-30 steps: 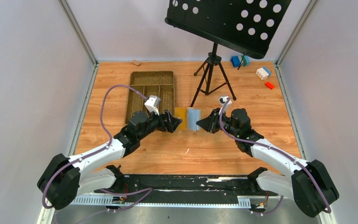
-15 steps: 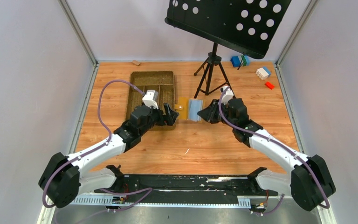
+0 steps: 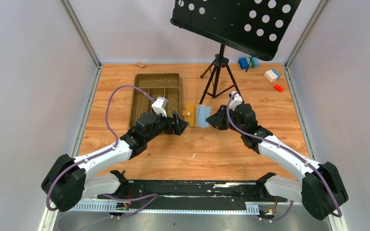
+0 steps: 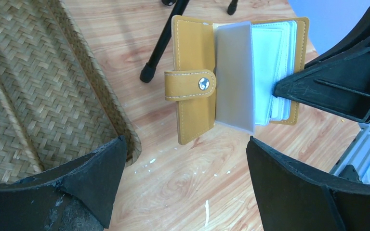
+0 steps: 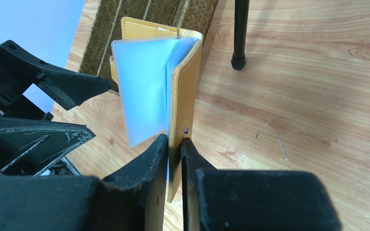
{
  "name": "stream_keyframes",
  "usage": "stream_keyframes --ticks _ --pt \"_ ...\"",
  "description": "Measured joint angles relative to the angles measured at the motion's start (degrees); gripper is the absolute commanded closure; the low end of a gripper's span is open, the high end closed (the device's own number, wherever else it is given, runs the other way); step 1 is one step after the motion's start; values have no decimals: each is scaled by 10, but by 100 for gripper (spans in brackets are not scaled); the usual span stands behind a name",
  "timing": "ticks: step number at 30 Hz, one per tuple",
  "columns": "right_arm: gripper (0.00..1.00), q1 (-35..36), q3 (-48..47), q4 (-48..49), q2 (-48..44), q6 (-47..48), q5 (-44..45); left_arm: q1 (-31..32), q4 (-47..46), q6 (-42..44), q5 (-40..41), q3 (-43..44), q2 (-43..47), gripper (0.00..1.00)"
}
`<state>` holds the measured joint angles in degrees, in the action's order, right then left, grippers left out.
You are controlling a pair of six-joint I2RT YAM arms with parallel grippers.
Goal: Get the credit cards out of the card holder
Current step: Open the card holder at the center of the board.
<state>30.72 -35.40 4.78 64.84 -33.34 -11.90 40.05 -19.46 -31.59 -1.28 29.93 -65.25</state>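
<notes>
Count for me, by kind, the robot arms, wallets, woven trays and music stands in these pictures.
robot arms: 2
wallet: 1
woven tray: 1
music stand: 1
total: 5

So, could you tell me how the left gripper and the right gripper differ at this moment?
The left gripper stands wide open and holds nothing; the right gripper is shut on the card holder's yellow cover. The left gripper stops short of the card holder, beside the woven tray; the right gripper touches it. Both are black and face the card holder from opposite sides.
</notes>
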Motion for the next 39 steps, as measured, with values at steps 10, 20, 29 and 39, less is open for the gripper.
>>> stream_keyframes --ticks 10,20,29,39 --pt "100 0 10 2 -4 4 -2 18 -44 22 -26 -6 -12 0" --pt "100 0 19 23 -17 9 -16 23 -41 26 -34 -6 -49 0" --pt "100 0 22 36 -21 9 -33 26 -99 25 -112 -6 -78 0" --pt "100 0 22 46 -11 9 -51 34 -131 24 -151 -5 -82 0"
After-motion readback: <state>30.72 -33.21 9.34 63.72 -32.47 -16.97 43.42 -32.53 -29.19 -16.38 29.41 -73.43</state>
